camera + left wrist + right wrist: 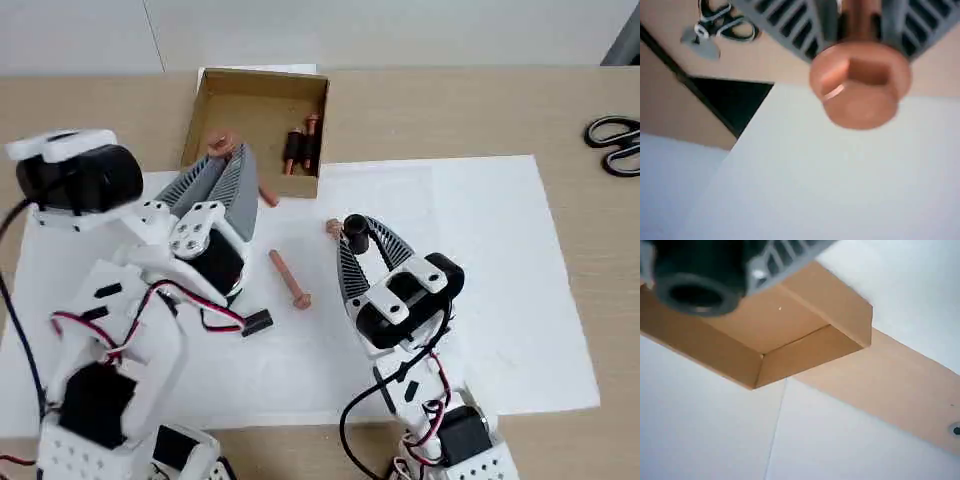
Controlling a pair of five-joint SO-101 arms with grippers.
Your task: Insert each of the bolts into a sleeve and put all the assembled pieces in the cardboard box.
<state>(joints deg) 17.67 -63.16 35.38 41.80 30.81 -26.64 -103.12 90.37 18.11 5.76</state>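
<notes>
A copper bolt (860, 85) is clamped by its shaft in the left gripper (226, 165), at the near wall of the cardboard box (215, 95) — assembled pieces (300, 145) lie inside. The right gripper (360, 232) grips a black sleeve (697, 290) over the white paper (480, 250) — a loose bolt (290, 278) lies between the arms.

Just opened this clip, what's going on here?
The left gripper is shut on a copper bolt by the cardboard box. The right gripper holds a black sleeve over the white paper. A second bolt lies loose on the paper between the arms, and assembled pieces already sit in the box.
</notes>
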